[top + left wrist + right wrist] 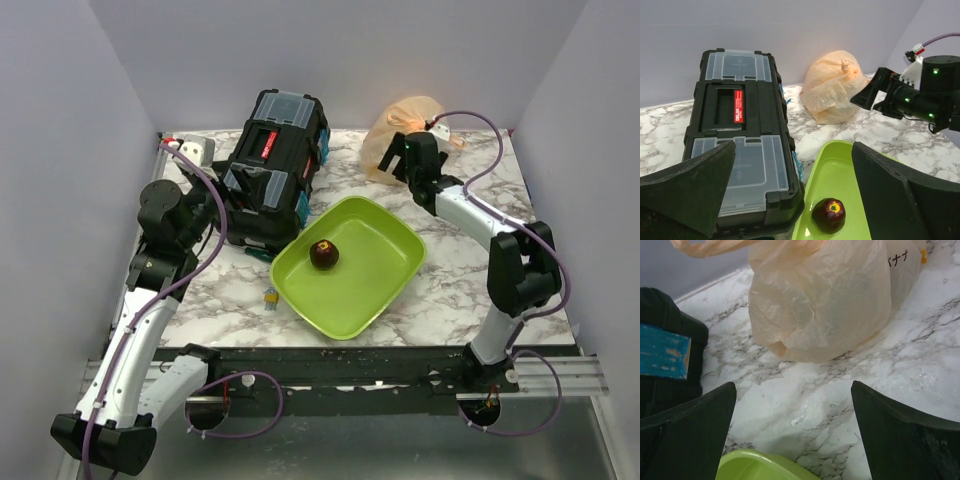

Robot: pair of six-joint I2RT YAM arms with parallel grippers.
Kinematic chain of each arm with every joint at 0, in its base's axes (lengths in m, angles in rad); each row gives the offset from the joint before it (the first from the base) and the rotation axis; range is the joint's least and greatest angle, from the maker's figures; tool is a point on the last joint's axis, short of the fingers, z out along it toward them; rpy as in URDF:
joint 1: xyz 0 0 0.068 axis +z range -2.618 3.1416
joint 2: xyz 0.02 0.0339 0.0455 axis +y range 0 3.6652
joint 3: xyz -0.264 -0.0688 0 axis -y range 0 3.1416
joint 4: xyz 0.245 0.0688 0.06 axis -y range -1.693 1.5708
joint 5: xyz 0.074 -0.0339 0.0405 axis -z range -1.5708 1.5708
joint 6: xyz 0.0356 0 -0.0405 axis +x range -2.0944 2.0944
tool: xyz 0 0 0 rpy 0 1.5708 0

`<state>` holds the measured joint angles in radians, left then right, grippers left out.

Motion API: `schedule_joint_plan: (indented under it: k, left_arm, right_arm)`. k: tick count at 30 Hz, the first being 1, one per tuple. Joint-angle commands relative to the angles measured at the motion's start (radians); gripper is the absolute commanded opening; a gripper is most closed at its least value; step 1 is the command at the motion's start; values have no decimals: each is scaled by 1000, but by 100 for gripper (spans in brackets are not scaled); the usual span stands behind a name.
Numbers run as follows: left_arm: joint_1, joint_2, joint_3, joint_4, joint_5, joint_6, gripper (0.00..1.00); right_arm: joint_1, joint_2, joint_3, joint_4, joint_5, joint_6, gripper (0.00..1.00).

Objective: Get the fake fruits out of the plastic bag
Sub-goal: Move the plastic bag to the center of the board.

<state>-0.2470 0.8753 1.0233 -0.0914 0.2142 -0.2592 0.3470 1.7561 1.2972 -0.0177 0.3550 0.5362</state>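
The peach-orange plastic bag (pixel 405 128) stands closed and bulging at the back of the table; it also shows in the left wrist view (pixel 832 87) and the right wrist view (pixel 825 295). One dark maroon fake fruit (pixel 323 254) (pixel 829 215) lies in the lime-green tray (pixel 375 275). Any other fruits are hidden inside the bag. My right gripper (pixel 402 160) (pixel 792 390) is open and empty, just in front of the bag, over bare marble. My left gripper (pixel 793 145) is open and empty, held above the toolbox.
A black toolbox (pixel 275 165) (pixel 740 130) lies left of the tray, and its corner shows in the right wrist view (pixel 665 350). A small yellow piece (pixel 271 295) lies by the tray's front-left corner. A white block (pixel 190 150) at the back left is part of my left arm. Grey walls enclose the table.
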Motion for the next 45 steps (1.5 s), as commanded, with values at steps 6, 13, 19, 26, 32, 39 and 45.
schedule_joint_plan:
  k: [6,13,19,26,32,39,45]
  left_arm:
    - [-63,-10,-17,31,25,-9,99]
    - [-93,-15,-18,34,34,-15,99]
    - [-110,-16,-20,35,34,-21,99]
    - [-122,-17,-25,41,40,-34,99]
    - [-126,-11,-23,42,43,-40,99]
    - [-127,-7,-25,46,56,-51,99]
    - [-129,-6,-26,49,62,-59,99]
  right_arm:
    - [-45,139,144,122,127,44,99]
    - [-102,214,236,123,122,0,89]
    - [-138,291,319,124,94,-62,74]
    - [-148,369,401,124,89,-139,67]
    - [-157,419,444,113,61,-181,62]
    - [-160,385,377,122,75,-168,41]
    - [-160,322,285,84,226,-86,6]
